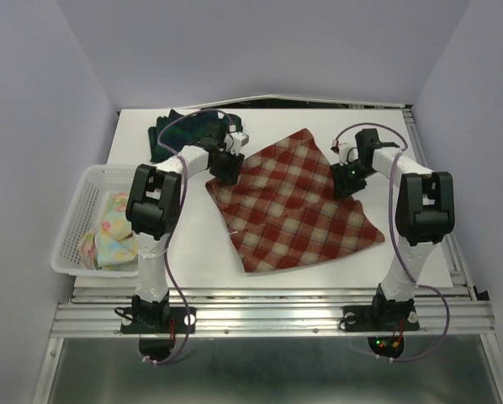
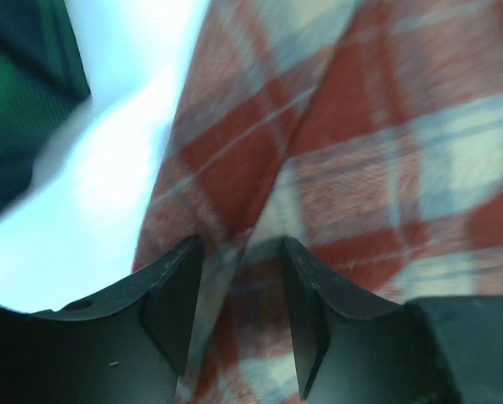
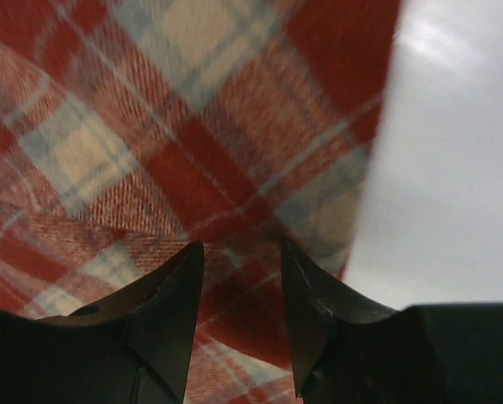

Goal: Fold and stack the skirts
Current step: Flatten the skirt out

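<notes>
The red-and-cream plaid skirt (image 1: 293, 206) lies spread flat in the middle of the white table. My left gripper (image 1: 226, 166) hovers over its left edge, jaws open, with the cloth (image 2: 344, 143) showing below and between the fingers (image 2: 172, 295). My right gripper (image 1: 346, 181) hangs over the skirt's right edge (image 3: 193, 151), also open, nothing pinched. The dark green-navy plaid skirt (image 1: 172, 135) lies bunched at the back left, and its corner (image 2: 20, 101) appears in the left wrist view. The pastel flowered skirt (image 1: 108, 231) sits in the basket.
A white mesh basket (image 1: 71, 227) stands at the table's left edge beside the left arm. Bare white table (image 3: 453, 168) runs to the right of the red skirt. Walls enclose the table at the back and sides.
</notes>
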`<state>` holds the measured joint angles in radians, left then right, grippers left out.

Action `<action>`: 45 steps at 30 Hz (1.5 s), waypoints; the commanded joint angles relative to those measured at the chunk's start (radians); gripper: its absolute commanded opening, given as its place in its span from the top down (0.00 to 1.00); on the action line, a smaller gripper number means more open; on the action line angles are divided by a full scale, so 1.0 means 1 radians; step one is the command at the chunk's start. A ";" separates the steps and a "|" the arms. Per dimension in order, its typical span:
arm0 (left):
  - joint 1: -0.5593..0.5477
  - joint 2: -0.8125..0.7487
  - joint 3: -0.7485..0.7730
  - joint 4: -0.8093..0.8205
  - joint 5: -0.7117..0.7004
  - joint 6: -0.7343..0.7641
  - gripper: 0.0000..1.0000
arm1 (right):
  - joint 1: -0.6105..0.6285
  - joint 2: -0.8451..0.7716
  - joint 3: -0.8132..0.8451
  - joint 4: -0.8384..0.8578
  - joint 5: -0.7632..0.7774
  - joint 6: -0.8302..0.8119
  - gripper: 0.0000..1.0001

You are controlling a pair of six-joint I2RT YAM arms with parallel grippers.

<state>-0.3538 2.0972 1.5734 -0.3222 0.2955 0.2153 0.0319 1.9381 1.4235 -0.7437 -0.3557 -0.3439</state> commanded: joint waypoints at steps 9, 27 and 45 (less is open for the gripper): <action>0.017 0.132 0.261 -0.188 0.003 0.137 0.39 | 0.174 -0.068 -0.248 -0.038 -0.105 -0.114 0.55; -0.023 -0.403 -0.192 -0.199 0.234 0.410 0.34 | 0.163 0.104 0.305 -0.039 -0.185 0.083 0.57; -0.165 -0.526 -0.745 -0.264 -0.042 0.807 0.51 | 0.151 0.344 0.362 0.101 0.353 0.114 0.68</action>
<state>-0.5175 1.5860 0.8997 -0.5198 0.3264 0.9005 0.1989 2.2177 1.7512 -0.6479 -0.2146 -0.1909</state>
